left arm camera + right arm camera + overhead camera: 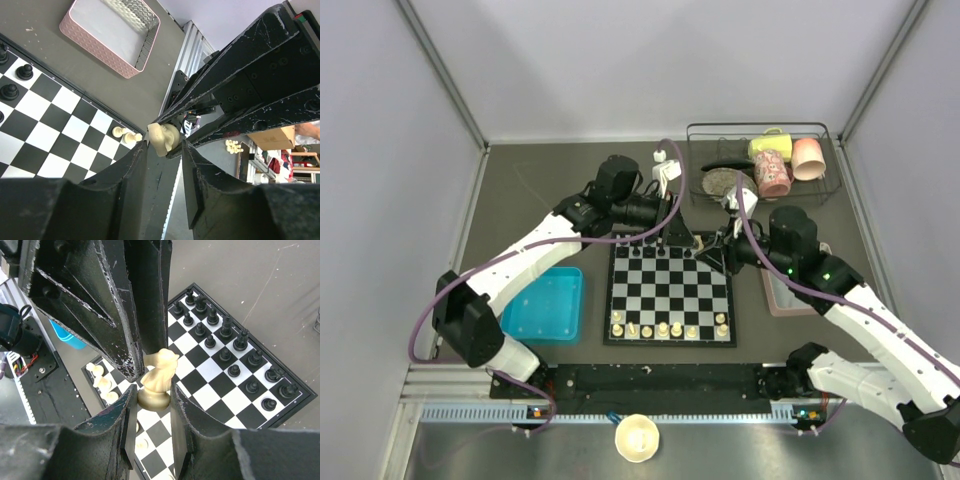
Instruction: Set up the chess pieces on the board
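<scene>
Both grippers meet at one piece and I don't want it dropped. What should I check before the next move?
1. Right gripper shut on the knight: ok.
2. Left gripper clamped on the knight: cannot tell; its fingers flank it.
3. Knight lifted clear of the black pieces: ok.
4. Free square in the cream row on the board: ok, a gap near its right end in the top view.

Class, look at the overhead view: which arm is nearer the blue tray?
Left. The left arm runs close along the far side of the blue tray; the right arm is beyond the board, on its other side.
</scene>
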`<state>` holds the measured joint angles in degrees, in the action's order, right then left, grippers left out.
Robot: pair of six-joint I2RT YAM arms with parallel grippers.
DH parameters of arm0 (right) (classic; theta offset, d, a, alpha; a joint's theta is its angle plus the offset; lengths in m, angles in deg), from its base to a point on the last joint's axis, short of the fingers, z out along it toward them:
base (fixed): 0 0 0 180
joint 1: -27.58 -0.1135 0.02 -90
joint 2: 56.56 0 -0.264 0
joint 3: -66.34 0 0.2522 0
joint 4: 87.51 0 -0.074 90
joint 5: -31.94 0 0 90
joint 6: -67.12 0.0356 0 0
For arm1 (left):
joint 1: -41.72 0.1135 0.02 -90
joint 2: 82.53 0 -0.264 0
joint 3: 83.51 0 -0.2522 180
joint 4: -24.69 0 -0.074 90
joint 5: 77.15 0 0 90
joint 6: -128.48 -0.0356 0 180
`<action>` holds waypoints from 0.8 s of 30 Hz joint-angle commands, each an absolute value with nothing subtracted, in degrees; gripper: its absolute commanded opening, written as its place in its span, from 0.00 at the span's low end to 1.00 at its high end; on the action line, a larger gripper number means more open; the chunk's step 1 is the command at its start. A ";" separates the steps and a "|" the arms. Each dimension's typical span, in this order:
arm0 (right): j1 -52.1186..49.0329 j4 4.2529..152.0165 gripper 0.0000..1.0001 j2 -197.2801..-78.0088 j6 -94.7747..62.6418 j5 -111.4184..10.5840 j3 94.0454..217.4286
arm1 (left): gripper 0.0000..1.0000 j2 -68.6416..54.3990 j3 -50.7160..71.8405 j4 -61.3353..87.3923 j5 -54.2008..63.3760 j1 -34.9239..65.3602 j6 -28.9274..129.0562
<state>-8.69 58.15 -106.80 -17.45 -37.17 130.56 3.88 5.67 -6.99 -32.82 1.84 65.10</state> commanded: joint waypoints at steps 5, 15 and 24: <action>-9.07 60.27 0.00 -105.87 -18.31 -36.00 130.46 | 0.42 4.48 2.93 -5.16 -33.82 1.55 64.94; -9.07 60.71 0.00 -105.96 -17.78 -35.47 130.46 | 0.40 5.45 2.58 -5.25 -33.82 1.38 65.03; -9.07 60.71 0.00 -105.96 -17.61 -35.56 130.29 | 0.08 5.63 2.66 -5.33 -33.82 1.29 64.85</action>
